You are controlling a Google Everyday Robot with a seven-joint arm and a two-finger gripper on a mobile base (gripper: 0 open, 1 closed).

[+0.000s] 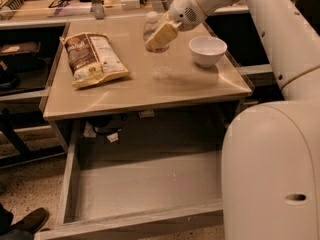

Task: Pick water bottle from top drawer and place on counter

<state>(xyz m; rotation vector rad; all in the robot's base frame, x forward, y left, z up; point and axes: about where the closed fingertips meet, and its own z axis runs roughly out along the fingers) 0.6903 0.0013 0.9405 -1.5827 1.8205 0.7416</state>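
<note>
Chips in a brown and white bag (pixel 95 59) lie flat on the left part of the counter (pixel 150 91), near its left edge. To the right of the bag there is a bare strip of beige surface, wide enough, in my judgement, for a small object to stand. Above the far side of this strip the gripper (pixel 159 38) hangs in the air, and its jaws are closed around the water bottle (pixel 150 24), which is upright with the white cap on top. The bottle is still held in the closed jaws; so I judge that the placing is not yet finished. Further right a white bowl (pixel 207 49) stands near, and a descent should keep away from it. Below the front edge of the counter, the top drawer (pixel 145 181) is pulled open and shows only its pale floor. On the far right, the white robot body (pixel 270 174) covers the drawer's right corner.
</note>
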